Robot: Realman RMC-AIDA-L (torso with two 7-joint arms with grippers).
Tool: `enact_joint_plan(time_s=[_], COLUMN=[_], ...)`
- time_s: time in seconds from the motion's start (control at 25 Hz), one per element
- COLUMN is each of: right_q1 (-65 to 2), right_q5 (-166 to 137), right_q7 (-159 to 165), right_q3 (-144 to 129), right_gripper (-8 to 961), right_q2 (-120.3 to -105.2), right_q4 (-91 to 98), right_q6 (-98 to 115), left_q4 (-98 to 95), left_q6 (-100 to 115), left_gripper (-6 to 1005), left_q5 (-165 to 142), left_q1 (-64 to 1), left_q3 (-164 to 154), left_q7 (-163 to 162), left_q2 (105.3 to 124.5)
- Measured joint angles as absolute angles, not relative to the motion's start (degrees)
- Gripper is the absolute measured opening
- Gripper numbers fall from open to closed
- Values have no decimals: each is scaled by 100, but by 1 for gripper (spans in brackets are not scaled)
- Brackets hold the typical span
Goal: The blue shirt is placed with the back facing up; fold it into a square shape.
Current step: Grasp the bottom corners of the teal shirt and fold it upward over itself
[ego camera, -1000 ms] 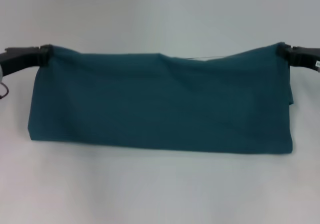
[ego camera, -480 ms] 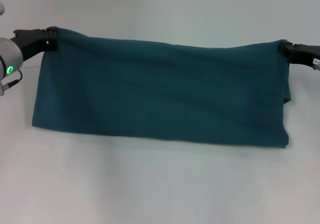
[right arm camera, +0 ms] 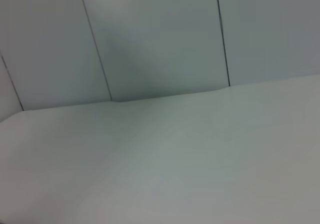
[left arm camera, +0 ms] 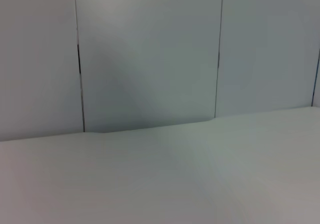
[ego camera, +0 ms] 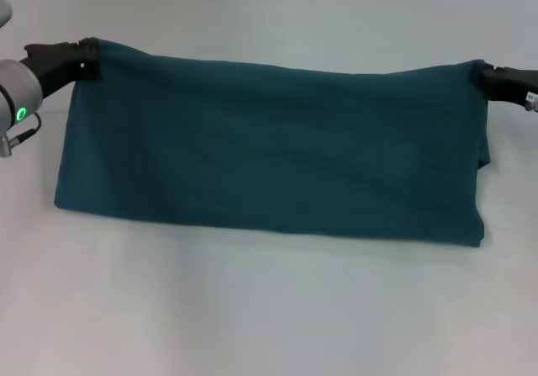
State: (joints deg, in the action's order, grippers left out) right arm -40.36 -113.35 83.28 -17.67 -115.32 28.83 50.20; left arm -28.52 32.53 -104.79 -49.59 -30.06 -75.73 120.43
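Head view first: the blue shirt (ego camera: pixel 269 145) stretches as a wide band across the middle of the frame, its lower fold lying on the white table (ego camera: pixel 269 317). At upper left the left gripper (ego camera: pixel 82 56) is pinched tight on one top corner; at the right edge the right gripper (ego camera: pixel 486 77) is clamped on the other. And here's the change: a second ago the top edge sagged with a dip and ridge near the centre, and now it runs almost straight from corner to corner, the left corner higher in frame than before. The cloth has been pulled taut, so I'd judge the doubled shirt is smoothed and ready to be carried over or laid down for the next fold. It's a long rectangle, not a square yet.

Left wrist view: only bare table and the panelled wall (left arm camera: pixel 150 53), no cloth, no fingers.

Right wrist view: the same table and wall, nothing of the shirt.
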Motion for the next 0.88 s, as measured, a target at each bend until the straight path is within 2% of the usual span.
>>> enact_joint_plan(time_s=[0.8, 0.88], right_q1=[-4087, -4129], right_q5=[-11314, -11287], right_q7=[8091, 7944], right_q3=[-1768, -1784], right_gripper=[41, 75], right_q2=[-11533, -11558], right_q4=[2782, 2672], right_q6=[4909, 4703], left_q4=[-2783, -2764], left_q6=[3230, 3162], left_gripper=[0, 1], left_q5=[-10463, -10440], left_q1=[-5034, -5038], left_q3=[-3039, -3057], left_q7=[-7377, -7183], left_q2=[12037, 12079])
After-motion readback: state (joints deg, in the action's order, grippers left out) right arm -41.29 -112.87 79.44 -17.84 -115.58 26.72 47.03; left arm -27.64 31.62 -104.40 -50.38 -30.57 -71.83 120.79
